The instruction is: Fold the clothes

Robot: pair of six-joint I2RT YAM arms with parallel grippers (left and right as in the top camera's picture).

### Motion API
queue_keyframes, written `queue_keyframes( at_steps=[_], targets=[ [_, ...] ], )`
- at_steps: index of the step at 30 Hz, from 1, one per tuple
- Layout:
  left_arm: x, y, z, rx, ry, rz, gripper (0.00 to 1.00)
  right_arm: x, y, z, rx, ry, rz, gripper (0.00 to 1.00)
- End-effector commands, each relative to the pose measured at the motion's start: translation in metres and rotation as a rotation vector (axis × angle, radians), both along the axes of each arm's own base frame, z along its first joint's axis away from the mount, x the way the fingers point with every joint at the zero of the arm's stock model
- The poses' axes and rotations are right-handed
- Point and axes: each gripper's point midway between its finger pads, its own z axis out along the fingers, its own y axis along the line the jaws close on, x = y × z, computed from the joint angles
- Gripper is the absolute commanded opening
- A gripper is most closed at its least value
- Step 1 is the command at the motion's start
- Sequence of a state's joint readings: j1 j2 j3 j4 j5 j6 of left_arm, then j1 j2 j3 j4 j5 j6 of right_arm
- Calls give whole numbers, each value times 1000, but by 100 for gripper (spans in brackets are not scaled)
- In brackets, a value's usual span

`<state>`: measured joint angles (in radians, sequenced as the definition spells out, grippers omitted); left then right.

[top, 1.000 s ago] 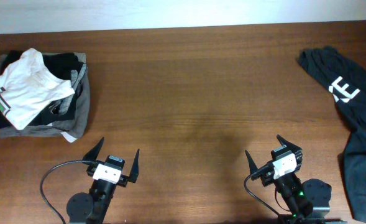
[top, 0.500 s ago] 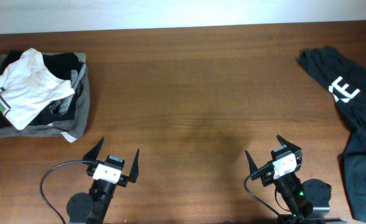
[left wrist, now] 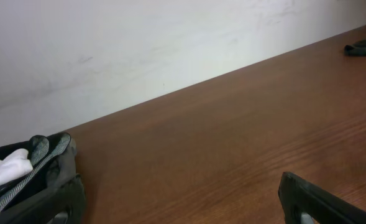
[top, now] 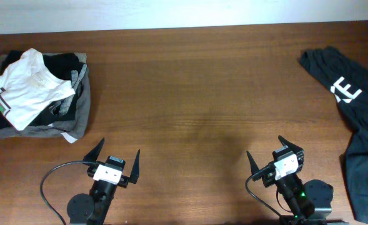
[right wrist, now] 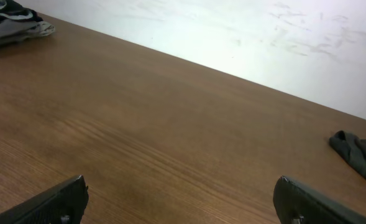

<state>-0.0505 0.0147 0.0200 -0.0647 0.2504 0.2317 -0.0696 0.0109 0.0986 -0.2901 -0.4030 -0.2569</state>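
White cotton, the crumpled T-shirt [top: 26,89] lies on top of a stack of folded black and grey garments [top: 76,112] at the far left corner of the brown wooden table [top: 190,87], well apart from both arms. Only the overhead view shows it whole, with a green-striped bit at its left end. The left wrist camera catches just a white scrap of it at the frame's left edge, beside a grey fold. The right wrist camera shows the stack only as a small dark and grey heap at upper left, the white hard to make out. The black shirt with white lettering [top: 358,112] sprawls along the table's right edge in the overhead view; each wrist view shows merely a dark lump of it near the pale wall [left wrist: 139,43].

The 2 arms sit low at the near edge, side by side, pointing toward the far wall. The left gripper [top: 119,150] has its fingers spread wide, holding nothing. The right gripper [top: 263,146] likewise gapes and is turned a little off square. A black cable [top: 52,181] loops beside the left arm's base.
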Motion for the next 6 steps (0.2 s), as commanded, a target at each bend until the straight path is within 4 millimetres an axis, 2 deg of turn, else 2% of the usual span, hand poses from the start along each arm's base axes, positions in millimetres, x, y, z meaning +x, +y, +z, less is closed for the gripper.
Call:
queue_keyframes(
  at_steps=[1, 6],
  targets=[
    [0, 0, -2, 8, -6, 5, 99, 0, 0, -2, 16, 8, 1, 99],
    [0, 0, -2, 8, -6, 4, 99, 0, 0, -2, 16, 8, 1, 99]
  ],
)
